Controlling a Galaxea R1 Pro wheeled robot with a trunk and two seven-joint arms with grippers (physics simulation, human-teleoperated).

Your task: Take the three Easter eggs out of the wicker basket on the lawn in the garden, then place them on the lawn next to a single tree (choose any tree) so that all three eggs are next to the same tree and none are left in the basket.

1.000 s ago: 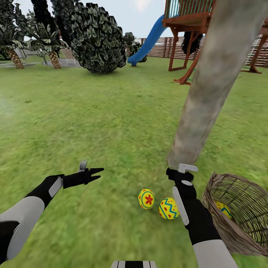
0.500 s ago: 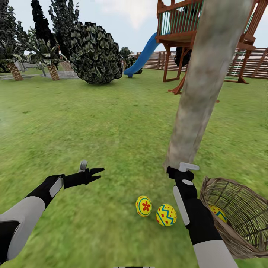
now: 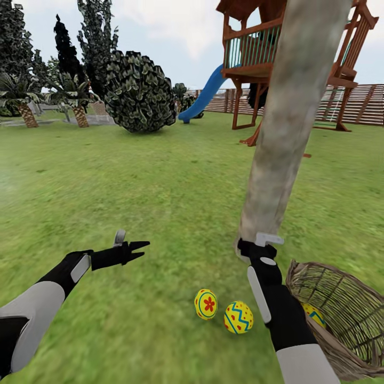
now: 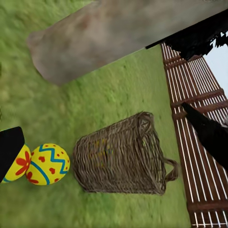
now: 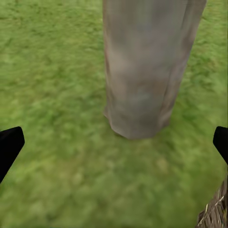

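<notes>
Head view: unlettered eggs (image 3: 223, 311) beside tree (image 3: 280, 138), basket (image 3: 341, 309)

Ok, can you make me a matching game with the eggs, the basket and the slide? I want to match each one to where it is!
Things:
1. flower egg
2. third egg
3. wicker basket
4. slide

Places:
A. standing upright on the lawn by the tree
B. far off, on the wooden playset
C. on the grass, beside the zigzag egg
D. inside the basket

Pairs: 1-C, 2-D, 3-A, 4-B
</notes>
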